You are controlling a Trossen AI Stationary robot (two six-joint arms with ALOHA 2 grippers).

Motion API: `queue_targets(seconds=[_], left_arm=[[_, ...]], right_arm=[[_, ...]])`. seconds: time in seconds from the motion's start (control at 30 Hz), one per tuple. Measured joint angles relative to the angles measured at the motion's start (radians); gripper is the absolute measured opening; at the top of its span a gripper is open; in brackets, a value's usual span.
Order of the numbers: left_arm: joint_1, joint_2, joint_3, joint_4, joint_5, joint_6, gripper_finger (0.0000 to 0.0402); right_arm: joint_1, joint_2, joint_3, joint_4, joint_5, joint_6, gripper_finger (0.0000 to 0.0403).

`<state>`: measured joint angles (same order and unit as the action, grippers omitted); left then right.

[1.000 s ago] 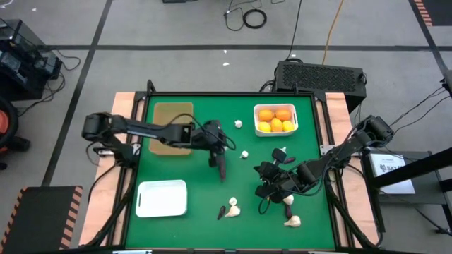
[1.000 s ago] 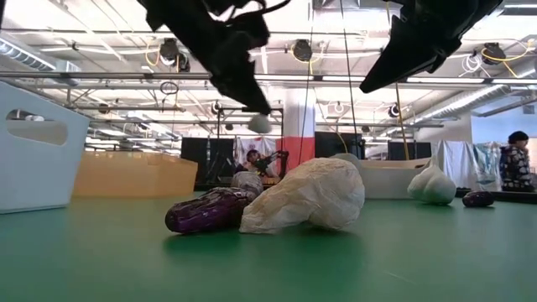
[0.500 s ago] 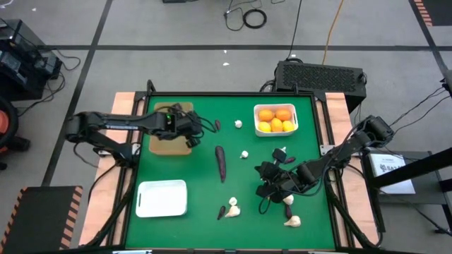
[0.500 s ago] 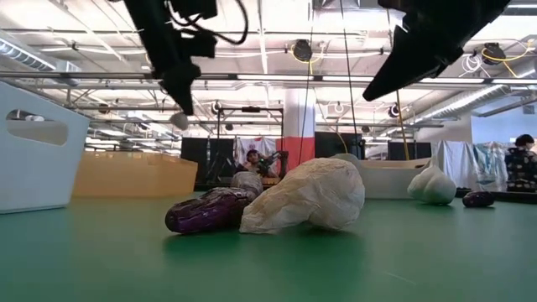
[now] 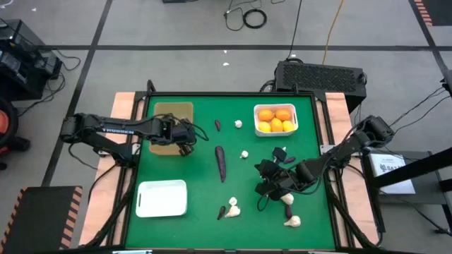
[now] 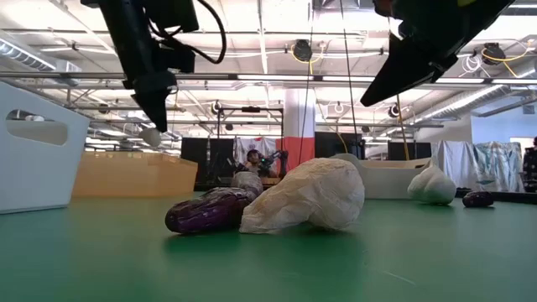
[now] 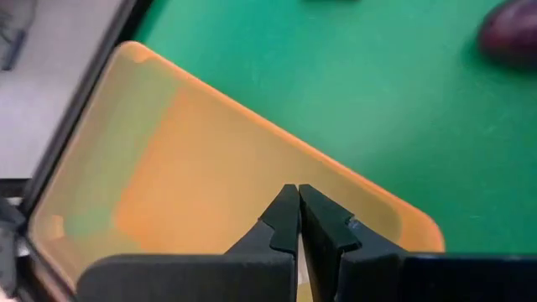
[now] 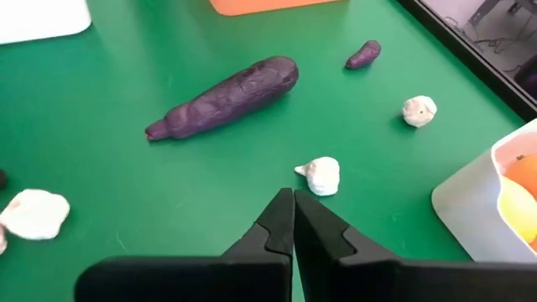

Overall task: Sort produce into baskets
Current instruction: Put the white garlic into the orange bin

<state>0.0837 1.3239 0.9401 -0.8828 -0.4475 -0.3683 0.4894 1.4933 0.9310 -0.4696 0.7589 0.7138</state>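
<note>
Left gripper (image 5: 188,147) swung over flat tan tray (image 5: 167,116), smooth dark fingers (image 7: 284,220) clenched on a small garlic bulb.

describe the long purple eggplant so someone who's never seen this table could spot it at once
On the green table, look near the middle, between the tan tray and the white basket of citrus. The long eggplant lies there alone, flat on the mat. It is the only long, slim piece; the other purple bits are short stubs.

Robotics lab or workshop hall. Evidence: green tabletop (image 5: 191,169) on a framed rig, grey concrete floor (image 5: 176,63) with taped lines and loose cables (image 5: 248,17), black equipment case (image 5: 321,75), exposed ceiling trusses with strip lighting (image 6: 277,59), red-and-white column (image 6: 298,126).
</note>
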Motion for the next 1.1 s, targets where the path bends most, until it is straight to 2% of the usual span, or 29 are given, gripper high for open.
queue_targets(seconds=[0.1, 0.37, 0.87, 0.97, 1.1], left_arm=[[-0.002, -0.002, 0.000, 0.001, -0.033, 0.007, 0.0008], [0.028, -0.001, 0.000, -0.001, -0.028, 0.007, 0.0016], [0.027, -0.001, 0.000, 0.004, -0.054, 0.008, 0.0087], [0.027, 0.000, 0.000, 0.041, -0.020, 0.008, 0.0095], [0.013, 0.000, 0.000, 0.150, 0.104, 0.037, 0.0096]], right_arm=[[-0.005, 0.000, 0.000, 0.003, 0.000, 0.001, 0.0000], [-0.005, 0.000, 0.000, 0.025, -0.002, 0.001, 0.0000], [-0.005, 0.000, 0.000, 0.025, -0.002, -0.003, 0.0000], [-0.005, 0.000, 0.000, 0.025, -0.002, -0.003, 0.0000], [-0.005, 0.000, 0.000, 0.025, -0.002, -0.003, 0.0000]])
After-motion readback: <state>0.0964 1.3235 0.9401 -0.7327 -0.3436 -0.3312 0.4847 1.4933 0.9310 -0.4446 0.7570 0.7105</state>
